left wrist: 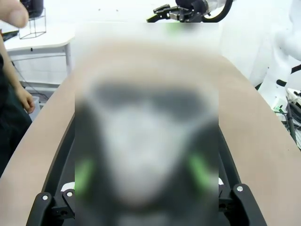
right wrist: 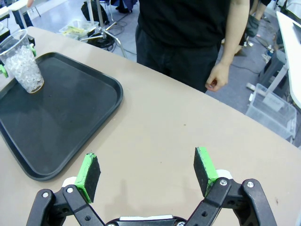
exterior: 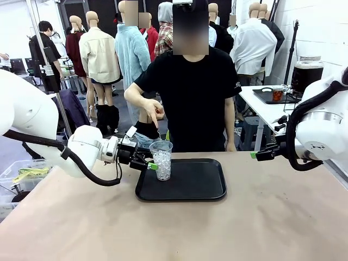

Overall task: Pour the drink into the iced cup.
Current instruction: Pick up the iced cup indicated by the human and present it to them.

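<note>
1. The tan table [exterior: 272, 217] runs between the robot and the person [exterior: 190, 98] standing at its far side.
2. A black tray [exterior: 196, 182] lies mid-table.
3. The drink [exterior: 306, 79], reddish-brown, sits in a clear cup on a white side table [exterior: 261, 106] at the far right, well apart from the tray.
4. The left gripper [exterior: 152, 163] has its fingers spread wide on either side of the iced cup [exterior: 161, 159]; contact I cannot tell.
5. The right gripper [right wrist: 146, 160] hangs spread and empty over bare table, right of the tray.
6. The iced cup stands upright on the tray's left part.
7. The person's hand [exterior: 154, 110] hangs just above the cup's rim.
</note>
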